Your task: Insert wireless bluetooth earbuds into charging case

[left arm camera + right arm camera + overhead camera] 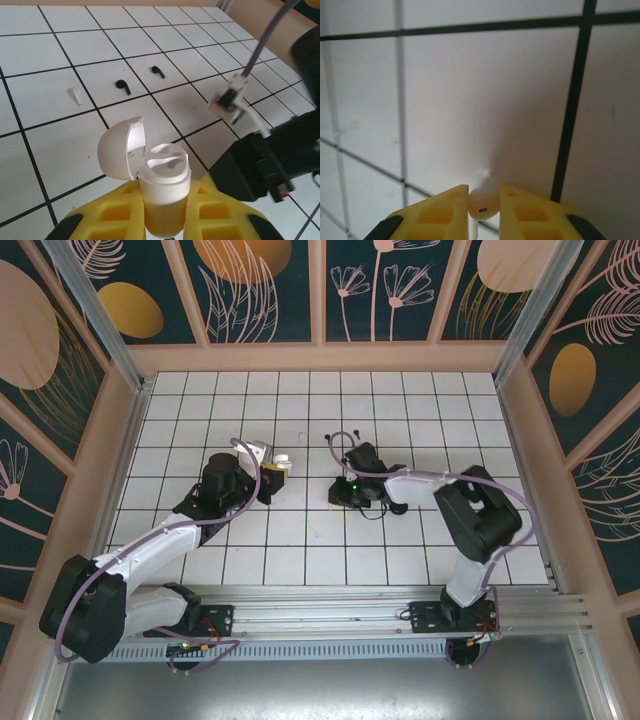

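My left gripper [166, 189] is shut on the white charging case [164, 197], which stands upright with its lid [119, 149] swung open and both sockets empty. In the top view this gripper [275, 474] holds the case [284, 462] left of centre. My right gripper [484, 194] is shut on a small white earbud [483, 206], head up and stem down, just above the tiles. In the top view it [339, 497] points down at the floor right of the case. Two black earbuds [123, 86] [158, 72] lie on the tiles beyond the case, and a white bud [76, 95] lies to their left.
The floor is white tile with dark grid lines [400, 430], walled by patterned panels [250, 290]. In the left wrist view the right arm's black body [280, 160] and its purple cable [265, 40] stand close on the right of the case.
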`<state>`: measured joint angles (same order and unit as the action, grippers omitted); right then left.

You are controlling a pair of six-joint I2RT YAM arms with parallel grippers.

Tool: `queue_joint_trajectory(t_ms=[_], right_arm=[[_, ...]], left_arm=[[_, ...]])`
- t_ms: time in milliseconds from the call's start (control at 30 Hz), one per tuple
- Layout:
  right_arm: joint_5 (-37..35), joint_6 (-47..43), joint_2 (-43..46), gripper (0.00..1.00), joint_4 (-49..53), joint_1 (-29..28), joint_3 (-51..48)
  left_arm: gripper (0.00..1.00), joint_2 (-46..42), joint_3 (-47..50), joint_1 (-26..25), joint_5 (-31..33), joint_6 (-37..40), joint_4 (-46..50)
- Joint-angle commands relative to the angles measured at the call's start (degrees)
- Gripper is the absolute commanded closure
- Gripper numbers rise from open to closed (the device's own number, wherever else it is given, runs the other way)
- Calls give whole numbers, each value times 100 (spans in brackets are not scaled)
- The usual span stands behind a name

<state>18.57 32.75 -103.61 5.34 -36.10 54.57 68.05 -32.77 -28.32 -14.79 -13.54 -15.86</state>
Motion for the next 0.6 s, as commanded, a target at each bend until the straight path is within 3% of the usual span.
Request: queue_joint_trajectory(t_ms=[0,100,200,367,567], right_arm=[[-327,-237,-149,72,612,-75,541],[-1128,-233,38,62,1113,-134,780],[-1660,-159,333,60,1422,-128,832],[-1547,-104,772,63,1208,-264,584],[-2585,-510,388,71,1987,-1119,1273]], left_arm=[[89,-127,39,-25,127,62,102],[89,-156,82,-24,151,105,127],[89,-163,130,-25,153,106,78],[88,-118,140,-25,127,134,22],[88,-100,156,-19,116,141,12]])
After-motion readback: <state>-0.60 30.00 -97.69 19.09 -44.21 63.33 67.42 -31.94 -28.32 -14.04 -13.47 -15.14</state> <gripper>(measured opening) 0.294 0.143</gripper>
